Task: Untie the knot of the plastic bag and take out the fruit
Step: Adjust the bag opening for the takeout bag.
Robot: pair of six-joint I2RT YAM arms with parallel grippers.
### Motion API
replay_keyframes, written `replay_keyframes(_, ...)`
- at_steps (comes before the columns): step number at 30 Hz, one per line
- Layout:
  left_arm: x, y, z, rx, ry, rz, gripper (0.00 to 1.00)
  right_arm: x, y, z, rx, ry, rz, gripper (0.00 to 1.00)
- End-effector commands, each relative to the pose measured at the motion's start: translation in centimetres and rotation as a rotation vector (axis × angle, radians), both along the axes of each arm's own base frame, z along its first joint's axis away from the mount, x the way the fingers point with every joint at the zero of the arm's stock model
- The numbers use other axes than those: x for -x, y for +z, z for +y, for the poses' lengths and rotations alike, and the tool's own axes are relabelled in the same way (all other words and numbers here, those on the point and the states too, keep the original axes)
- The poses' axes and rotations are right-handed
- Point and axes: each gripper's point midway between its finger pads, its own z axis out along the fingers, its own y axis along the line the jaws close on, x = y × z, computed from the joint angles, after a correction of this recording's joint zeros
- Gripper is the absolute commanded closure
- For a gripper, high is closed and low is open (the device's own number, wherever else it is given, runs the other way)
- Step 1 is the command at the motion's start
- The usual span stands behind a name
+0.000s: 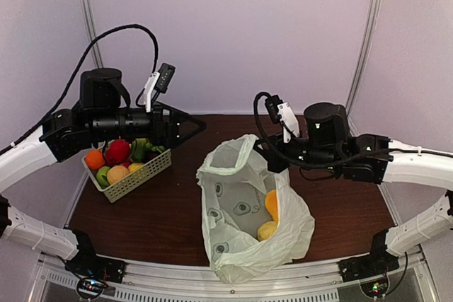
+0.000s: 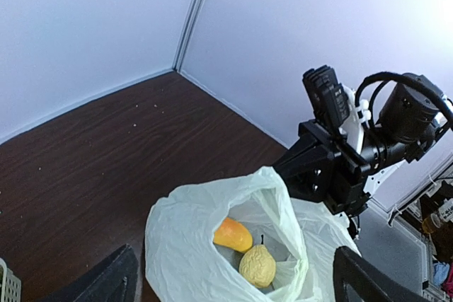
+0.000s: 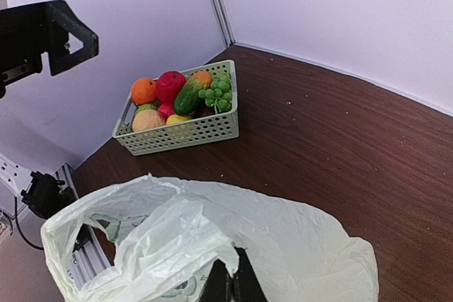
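Note:
The pale plastic bag (image 1: 237,245) stands in the middle of the table with its mouth wide open; no knot shows. Inside lie two pieces of fruit: an orange one (image 1: 271,204) and a yellow wrinkled one (image 1: 267,230), also seen from the left wrist as the orange one (image 2: 233,234) and the yellow one (image 2: 257,266). My right gripper (image 3: 232,284) is shut on a fold of the bag's rim (image 3: 177,238), holding it up. My left gripper (image 1: 192,126) hangs open in the air left of the bag, its fingers (image 2: 106,277) far apart and nothing between them.
A pale green slotted basket (image 1: 141,178) at the left holds several fruits, among them an orange, a red one and green grapes (image 3: 218,90). Dark brown table (image 1: 163,217); white walls close behind and beside it. The right arm (image 2: 340,160) reaches in from the right of the bag.

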Motion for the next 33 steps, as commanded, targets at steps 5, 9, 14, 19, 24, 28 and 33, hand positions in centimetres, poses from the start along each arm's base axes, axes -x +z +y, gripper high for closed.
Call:
replay_keyframes(5,-0.5,-0.7,-3.0,-0.08,-0.113,-0.017,0.03,0.9,3.6,2.6,-0.042,0.172,-0.063,1.0)
replay_keyframes(9,-1.4,-2.4,-3.0,-0.144,-0.078,-0.002,0.03,1.2,3.7,3.7,-0.059,0.222,-0.057,1.0)
replay_keyframes(14,-0.1,-4.0,-3.9,-0.123,-0.149,0.055,0.02,0.8,3.0,4.3,-0.035,0.225,-0.051,1.0)
replay_keyframes(19,0.3,-6.7,-3.9,-0.172,-0.15,0.111,0.05,0.8,2.8,5.0,-0.044,0.239,-0.041,1.0)
replay_keyframes(24,0.3,-7.8,-3.4,-0.19,-0.13,0.127,0.35,0.8,2.7,5.2,-0.047,0.246,-0.039,1.0)
replay_keyframes(28,0.3,-8.5,-3.3,-0.201,-0.124,0.139,0.5,0.9,2.6,5.2,-0.044,0.25,-0.033,1.0)
replay_keyframes(33,0.1,-9.1,-3.4,-0.213,-0.117,0.149,0.88,1.0,2.0,4.9,-0.029,0.244,-0.017,1.0)
